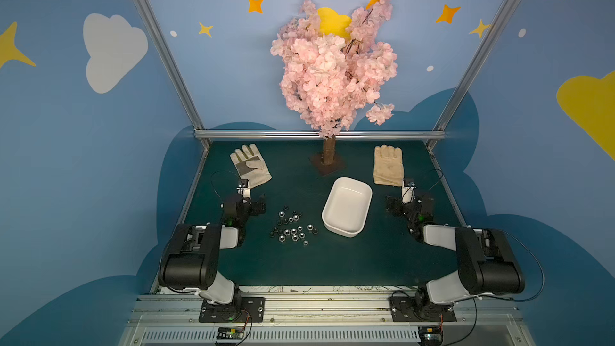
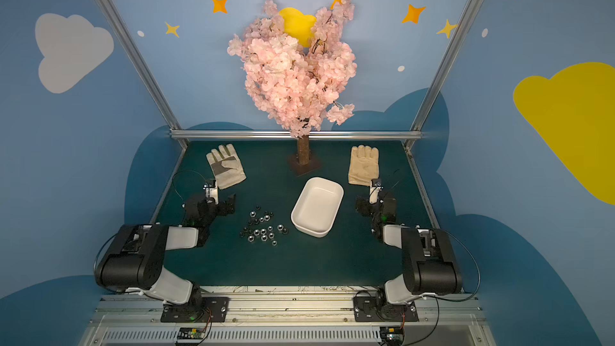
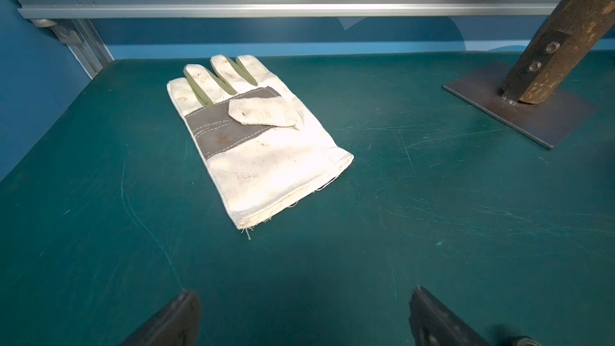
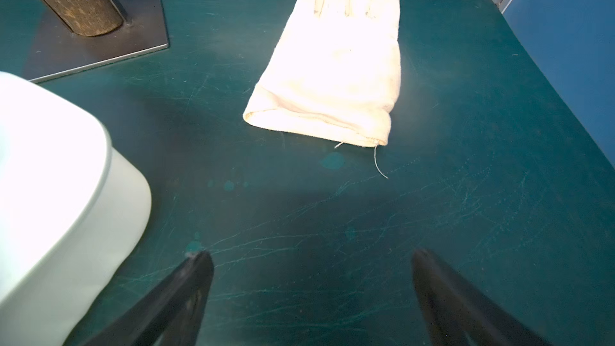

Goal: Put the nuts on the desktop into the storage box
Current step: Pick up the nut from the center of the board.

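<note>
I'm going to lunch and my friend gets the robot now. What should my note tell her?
Left gripper: open, empty, over bare desktop, facing the patched glove.
Right gripper: open, empty, beside the storage box, facing the plain glove.
Nuts: one loose cluster on the desktop, between the left arm and the box, not touching the box.
Done: nothing yet; the box looks empty.
Left: pick up every nut and put it in the box. Leave both gloves alone.
</note>
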Motion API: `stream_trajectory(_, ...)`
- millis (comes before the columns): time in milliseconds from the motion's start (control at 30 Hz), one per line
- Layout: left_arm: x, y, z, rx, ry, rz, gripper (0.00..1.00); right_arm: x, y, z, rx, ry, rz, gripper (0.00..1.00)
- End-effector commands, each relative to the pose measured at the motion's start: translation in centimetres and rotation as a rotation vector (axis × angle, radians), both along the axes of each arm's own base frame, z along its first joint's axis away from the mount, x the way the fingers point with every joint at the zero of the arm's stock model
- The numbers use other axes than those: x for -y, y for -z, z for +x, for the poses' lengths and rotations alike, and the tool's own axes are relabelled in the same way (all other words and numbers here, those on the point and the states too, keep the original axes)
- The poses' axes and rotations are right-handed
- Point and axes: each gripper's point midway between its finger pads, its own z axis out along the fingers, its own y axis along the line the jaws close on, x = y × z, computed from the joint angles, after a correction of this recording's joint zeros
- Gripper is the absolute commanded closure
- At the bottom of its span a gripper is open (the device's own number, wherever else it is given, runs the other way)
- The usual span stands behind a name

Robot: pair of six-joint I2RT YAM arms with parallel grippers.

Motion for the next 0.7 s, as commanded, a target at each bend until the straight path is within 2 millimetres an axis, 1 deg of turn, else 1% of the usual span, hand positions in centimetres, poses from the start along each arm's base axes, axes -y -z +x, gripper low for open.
stream_trajectory(0, -0.1, -0.7, 0.0, 0.021, -0.007, 0.011, 0.0, 0.2, -1.5, 0.5, 0.032, 0.013, 0.006, 0.02)
stream_trajectory(133, -0.2, -0.6, 0.1, 0.013, 0.0, -0.005, 0.0, 0.2, -1.5, 0.5, 0.031, 0.012, 0.007, 0.02)
stream_trajectory(233, -0.5, -0.6, 0.1, 0.008, 0.025, -0.053, 0.0, 0.3, -1.5, 0.5, 0.031, 0.006, 0.019, 0.02)
stream_trajectory(467, -0.5, -0.7, 0.0, 0.01, 0.03, -0.056, 0.0, 0.3, -1.5, 0.4, 0.031, 0.006, 0.021, 0.01)
stream_trajectory(500, -0.5, -0.9, 0.1, 0.019, 0.03, -0.055, 0.0, 0.4, -2.1, 0.8, 0.056, 0.018, 0.02, 0.02)
stream_trajectory(533, -0.9, -1.8, 0.5, 0.044, 0.003, -0.057, 0.0, 1.0, -3.2, 1.4, 0.091, 0.066, 0.046, 0.02)
stream_trajectory(567, -0.9, -2.1, 0.6, -0.003, 0.003, -0.06, 0.0, 0.8, -4.1, 1.8, 0.089, 0.057, 0.046, 0.02)
stream_trajectory(600, -1.5, -3.3, 0.9, -0.062, -0.031, -0.055, 0.0, 0.2, -4.9, 2.0, 0.03, 0.02, 0.045, 0.02)
stream_trajectory(633, -2.5, -4.8, 1.3, -0.089, -0.116, -0.053, 0.0, -0.3, -6.3, 2.2, -0.026, 0.004, 0.062, 0.02)
stream_trajectory(667, -3.0, -6.3, 1.4, -0.093, -0.169, -0.094, 0.0, -0.7, -7.7, 2.5, -0.047, -0.006, 0.063, 0.02)
